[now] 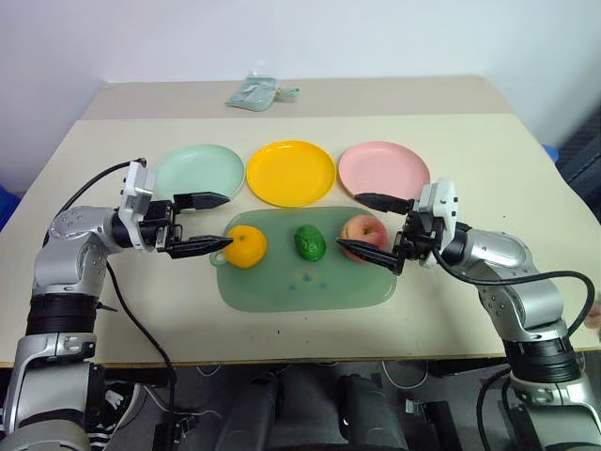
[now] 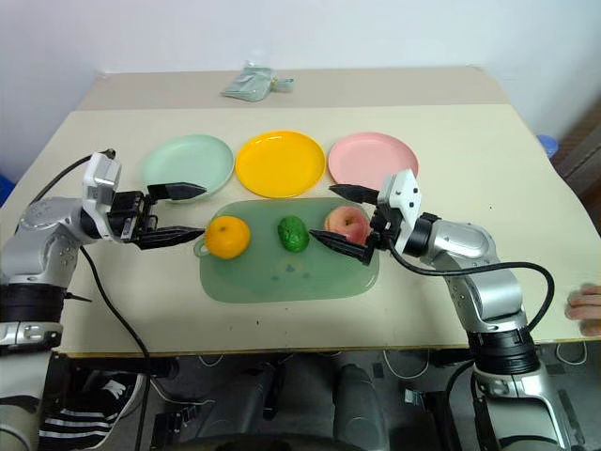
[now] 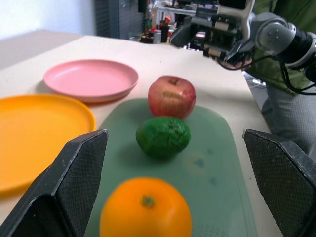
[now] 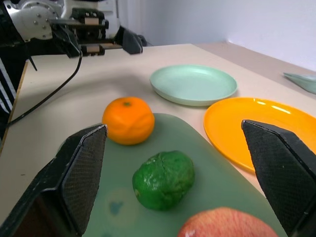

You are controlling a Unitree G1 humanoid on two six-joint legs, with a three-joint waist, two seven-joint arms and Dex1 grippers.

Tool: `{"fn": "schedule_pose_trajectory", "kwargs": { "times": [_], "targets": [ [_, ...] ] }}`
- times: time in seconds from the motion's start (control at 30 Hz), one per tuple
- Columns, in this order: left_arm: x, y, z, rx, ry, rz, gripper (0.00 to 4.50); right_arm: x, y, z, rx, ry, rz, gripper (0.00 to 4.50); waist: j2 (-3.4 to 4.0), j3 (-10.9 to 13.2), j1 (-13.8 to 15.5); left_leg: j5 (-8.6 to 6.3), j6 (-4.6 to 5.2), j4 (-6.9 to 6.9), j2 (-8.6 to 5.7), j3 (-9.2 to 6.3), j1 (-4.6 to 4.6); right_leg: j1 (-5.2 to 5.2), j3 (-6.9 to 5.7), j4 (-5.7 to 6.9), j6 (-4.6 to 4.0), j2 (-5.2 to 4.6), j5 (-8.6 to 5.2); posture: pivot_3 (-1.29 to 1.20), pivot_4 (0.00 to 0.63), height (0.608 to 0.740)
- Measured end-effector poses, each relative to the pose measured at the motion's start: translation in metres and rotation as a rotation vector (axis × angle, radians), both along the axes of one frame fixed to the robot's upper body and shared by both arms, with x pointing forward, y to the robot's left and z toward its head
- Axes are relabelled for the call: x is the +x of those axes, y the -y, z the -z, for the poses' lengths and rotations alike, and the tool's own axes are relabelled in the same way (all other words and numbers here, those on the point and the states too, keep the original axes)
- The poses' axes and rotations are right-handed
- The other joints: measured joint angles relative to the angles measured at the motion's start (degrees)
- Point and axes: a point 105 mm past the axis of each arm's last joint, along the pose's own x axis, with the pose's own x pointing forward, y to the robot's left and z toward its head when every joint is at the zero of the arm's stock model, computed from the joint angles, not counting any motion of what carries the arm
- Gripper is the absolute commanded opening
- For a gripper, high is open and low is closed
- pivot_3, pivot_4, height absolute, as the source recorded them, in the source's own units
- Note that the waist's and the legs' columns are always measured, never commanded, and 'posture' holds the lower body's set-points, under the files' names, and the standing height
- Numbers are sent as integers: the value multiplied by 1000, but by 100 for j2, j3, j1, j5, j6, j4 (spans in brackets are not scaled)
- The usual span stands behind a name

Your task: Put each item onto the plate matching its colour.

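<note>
Peeking from right eye: person's hand (image 2: 584,308)

The apple (image 4: 227,223) is cut off by the edge in the right wrist view, so just its top shows. In the left wrist view, the yellow plate (image 3: 34,133) and the orange (image 3: 145,210) run off the edge too.

Mint, yellow, pink plates (image 1: 290,173) (green mat (image 1: 305,282), perhaps faintly speckled).

No readable text, label, brand, number or sign is found on anything pictured.
</note>
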Motion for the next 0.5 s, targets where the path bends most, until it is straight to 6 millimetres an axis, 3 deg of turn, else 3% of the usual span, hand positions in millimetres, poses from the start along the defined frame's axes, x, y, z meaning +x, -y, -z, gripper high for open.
{"fn": "schedule_pose_trajectory", "kwargs": {
  "times": [0.5],
  "targets": [
    [4,4,5,-16,-25,13,4500,1,6,-4,-2,19,25,4447,0,0,1,0,0,0,0,0,0,0,0,0,0,0,0,0,150,740]
  ]
}}
